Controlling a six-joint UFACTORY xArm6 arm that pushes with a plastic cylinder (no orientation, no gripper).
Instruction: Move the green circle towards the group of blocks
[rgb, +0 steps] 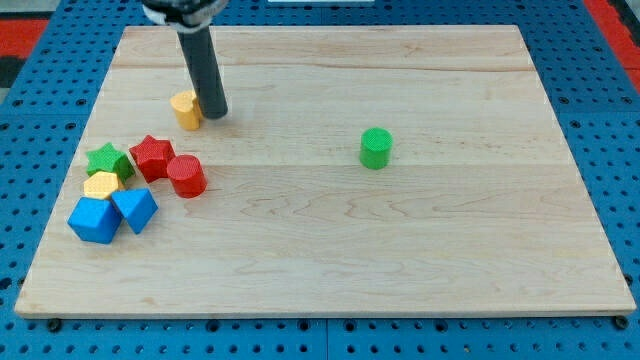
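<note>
Surface: a pale wooden board (330, 250) with lengthwise grain, lying on a blue perforated base (30, 120) whose hole grid shows on all sides. A red strip (610, 15) of the surroundings shows at the view's top right corner, and another at the top left.

Items, from the view's left to right:

1. Blue cube (94, 220), at the lower left of the cluster, near the board's left edge.
2. Yellow block (101, 184), ribbed on top, shape unclear, touching the blue cube from above.
3. Green star (108, 160), just above the yellow block.
4. Second blue block (135, 209), angular, wedged beside the blue cube.
5. Red star (152, 156), right of the green star.
6. Red cylinder (186, 176), upright, just beside the red star at the cluster's right end.
7. Yellow-orange block (186, 109), shape unclear, apart from the cluster, toward the view's top.
8. My tip (214, 114), the lower end of my dark rod, which carries nothing; it stands against the right side of the yellow-orange block, well left of item 9.
9. Green circle (376, 148), an upright cylinder, alone right of the board's centre, well apart from the cluster and from my tip.
</note>
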